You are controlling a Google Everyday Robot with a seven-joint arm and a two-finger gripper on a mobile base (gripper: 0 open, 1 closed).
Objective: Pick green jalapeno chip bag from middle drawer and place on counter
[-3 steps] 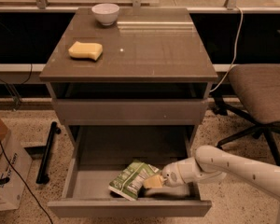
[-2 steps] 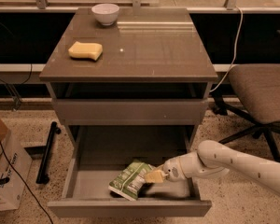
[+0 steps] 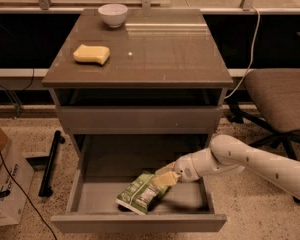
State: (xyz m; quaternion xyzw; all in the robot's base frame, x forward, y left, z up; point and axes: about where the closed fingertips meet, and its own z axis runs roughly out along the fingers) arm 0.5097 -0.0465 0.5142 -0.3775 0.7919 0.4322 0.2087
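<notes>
The green jalapeno chip bag [image 3: 141, 192] lies tilted on the floor of the open middle drawer [image 3: 90, 194], near its front. My gripper [image 3: 165, 178] reaches in from the right and sits at the bag's upper right corner, touching it. The white arm [image 3: 255, 161] comes in from the right edge. The counter [image 3: 155, 54] is the glossy grey-brown top of the cabinet above the drawer.
A yellow sponge [image 3: 91, 54] and a white bowl [image 3: 113, 14] sit on the counter's left and back. An office chair [image 3: 280, 94] stands to the right. A cardboard box [image 3: 2, 184] and a black bar [image 3: 50, 161] lie on the floor at left.
The arm has risen slightly and the gripper has shifted a little up at the bag's corner. The bag's right end looks lifted a little.
</notes>
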